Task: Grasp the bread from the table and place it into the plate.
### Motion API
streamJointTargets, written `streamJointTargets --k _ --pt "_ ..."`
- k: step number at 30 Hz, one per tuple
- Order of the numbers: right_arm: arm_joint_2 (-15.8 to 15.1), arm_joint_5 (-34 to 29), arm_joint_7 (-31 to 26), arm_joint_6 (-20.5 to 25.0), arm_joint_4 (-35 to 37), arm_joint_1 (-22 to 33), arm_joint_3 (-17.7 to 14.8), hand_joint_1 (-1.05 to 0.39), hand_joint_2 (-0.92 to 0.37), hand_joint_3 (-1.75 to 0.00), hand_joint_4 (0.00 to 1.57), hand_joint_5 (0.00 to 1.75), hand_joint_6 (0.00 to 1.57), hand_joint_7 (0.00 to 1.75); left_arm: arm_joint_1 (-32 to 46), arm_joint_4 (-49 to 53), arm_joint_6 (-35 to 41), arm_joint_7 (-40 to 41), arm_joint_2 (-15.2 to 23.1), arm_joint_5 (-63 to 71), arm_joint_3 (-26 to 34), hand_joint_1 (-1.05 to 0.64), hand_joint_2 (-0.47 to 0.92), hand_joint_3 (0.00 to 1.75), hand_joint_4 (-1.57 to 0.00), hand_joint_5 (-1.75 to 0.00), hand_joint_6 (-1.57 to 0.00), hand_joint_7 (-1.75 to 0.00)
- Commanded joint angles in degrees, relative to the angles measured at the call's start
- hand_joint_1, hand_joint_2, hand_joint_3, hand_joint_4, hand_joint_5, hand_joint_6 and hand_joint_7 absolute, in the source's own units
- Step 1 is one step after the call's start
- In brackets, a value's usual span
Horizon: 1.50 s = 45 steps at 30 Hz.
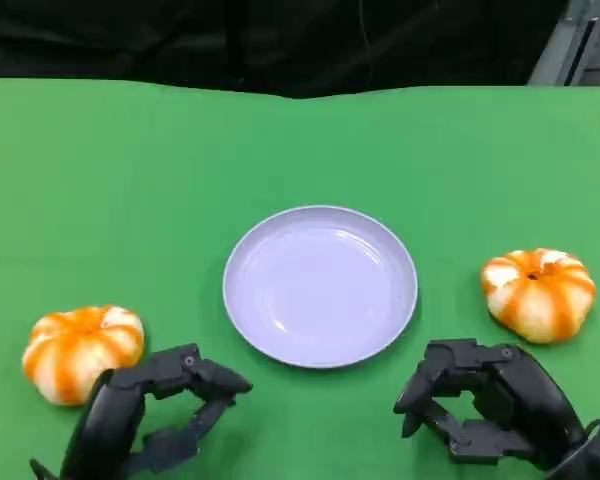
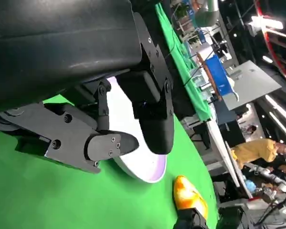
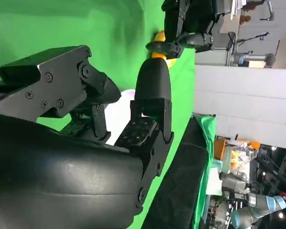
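Note:
Two orange-and-white striped, pumpkin-shaped breads lie on the green table. One bread point(image 1: 80, 350) is at the near left and the other bread point(image 1: 538, 293) is at the right. The pale lilac plate point(image 1: 320, 285) sits between them with nothing in it. My left hand point(image 1: 155, 415) hovers just right of the left bread, its fingers apart and holding nothing. My right hand point(image 1: 485, 405) is below and left of the right bread, also holding nothing. The left wrist view has the plate point(image 2: 143, 167) and the right bread point(image 2: 189, 193) beyond my left hand's fingers point(image 2: 155, 124).
The green table point(image 1: 130, 180) ends at a dark backdrop behind. In the right wrist view, my left hand point(image 3: 186, 24) shows in front of the left bread point(image 3: 159, 38). A lab with benches and a person lies past the table in the left wrist view.

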Motion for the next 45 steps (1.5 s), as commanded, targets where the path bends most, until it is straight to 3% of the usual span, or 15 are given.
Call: streamJointTargets --k 1,12,18,26,29,34,45 --pt "-0.43 -0.12 0.07 -0.76 0.55 -0.26 -0.5 0.09 -0.68 -0.91 0.88 1.26 0.93 0.91 0.66 -1.39 1.07 1.13 0.61 -0.31 0.88 -0.2 0.92 0.34 -0.91 -0.29 -1.0 -0.01" --pt "-0.23 0.29 0.35 -0.34 0.74 -0.45 -0.5 0.09 -0.68 -0.9 0.88 1.26 0.94 0.9 1.25 -2.95 -0.76 0.29 0.28 -3.28 1.4 -0.4 0.92 0.19 -0.84 -0.03 -0.69 0.0" --pt "-0.35 0.15 0.41 0.0 0.07 -0.09 -0.33 0.09 -0.69 -0.91 0.88 1.26 0.94 0.9 3.47 -9.25 -2.38 4.92 0.61 2.89 3.68 -0.52 0.92 0.18 -0.81 -0.01 -0.66 0.0" --pt "-0.29 -0.1 0.08 0.06 -0.09 0.13 -0.25 0.08 -0.68 -0.91 0.89 1.25 0.95 0.89 5.61 -15.31 -1.84 8.56 0.93 7.88 5.14 -0.55 0.92 0.17 -0.81 0.0 -0.67 0.0" --pt "-0.27 0.13 0.26 0.06 -0.09 0.01 -0.28 0.09 -0.68 -0.91 0.89 1.24 0.95 0.89 6.97 -21.21 -0.07 13.93 2.71 17.79 9.96 -0.56 0.92 0.14 -0.81 -0.01 -0.66 0.0" --pt "-0.36 0.3 0.53 0.54 -0.67 0.17 -0.23 0.09 -0.68 -0.93 0.9 1.24 0.95 0.88 7.76 -24.35 4.31 21.13 5.58 26.96 13.06 -0.56 0.92 0.09 -0.79 0.0 -0.65 0.0" --pt "-0.41 0.12 0.56 -0.01 -0.54 0.22 -0.33 0.1 -0.66 -0.95 0.89 1.26 0.95 0.89 9.65 -27.6 12.65 28.99 10.51 32.52 11.74 -0.61 0.92 0.1 -0.72 0.0 -0.59 0.0"
